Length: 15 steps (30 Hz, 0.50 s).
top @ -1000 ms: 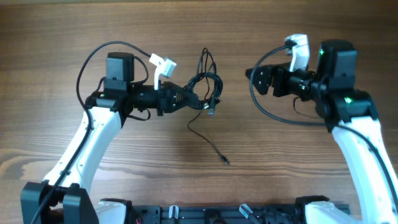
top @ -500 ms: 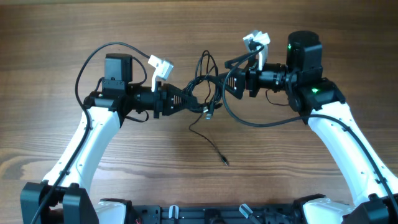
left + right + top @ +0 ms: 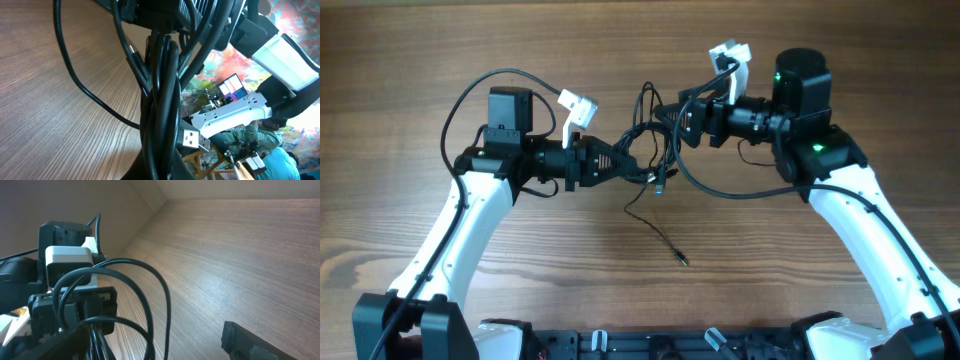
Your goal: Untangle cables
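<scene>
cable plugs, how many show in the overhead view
At least 3. At least two plugs hang just below the cable bundle; the other plug ends a loose cord lying on the table. More may be hidden inside the bundle.

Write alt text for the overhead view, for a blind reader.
From above, the left gripper is shut on a tangle of thin black cables over a wooden table. The open right gripper is at the tangle's other side.

Robotics lab: two white arms (image 3: pixel 470 225) at wooden table (image 3: pixel 770 285)
</scene>
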{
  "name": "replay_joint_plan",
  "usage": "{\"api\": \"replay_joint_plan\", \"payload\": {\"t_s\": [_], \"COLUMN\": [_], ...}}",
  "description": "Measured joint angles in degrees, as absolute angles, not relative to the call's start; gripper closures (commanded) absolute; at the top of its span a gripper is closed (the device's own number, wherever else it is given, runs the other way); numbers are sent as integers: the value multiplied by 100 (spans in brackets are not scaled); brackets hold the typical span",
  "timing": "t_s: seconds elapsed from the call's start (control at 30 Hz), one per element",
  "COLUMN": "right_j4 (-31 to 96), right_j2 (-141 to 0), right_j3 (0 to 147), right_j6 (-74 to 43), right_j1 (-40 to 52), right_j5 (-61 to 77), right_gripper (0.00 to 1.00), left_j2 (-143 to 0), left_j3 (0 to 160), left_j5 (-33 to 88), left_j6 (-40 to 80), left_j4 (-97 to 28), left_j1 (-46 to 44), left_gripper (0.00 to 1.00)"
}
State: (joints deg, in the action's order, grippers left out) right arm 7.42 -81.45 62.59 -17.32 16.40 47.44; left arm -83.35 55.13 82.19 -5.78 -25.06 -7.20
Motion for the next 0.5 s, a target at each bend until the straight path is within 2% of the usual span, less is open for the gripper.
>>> {"api": "replay_joint_plan", "payload": {"t_s": [0.5], "right_j4": [1149], "right_j2": [-8149], "right_j3": [6259], "right_j6": [-1645], "right_j1": [1623], "right_j5": [4379], "right_gripper": [14], "left_j2": [-8335], "left_j3": [5513], "left_j5": [8241], "left_j6": [-578], "left_j4": [-2521], "left_j1": [-631], "left_gripper": [96]}}
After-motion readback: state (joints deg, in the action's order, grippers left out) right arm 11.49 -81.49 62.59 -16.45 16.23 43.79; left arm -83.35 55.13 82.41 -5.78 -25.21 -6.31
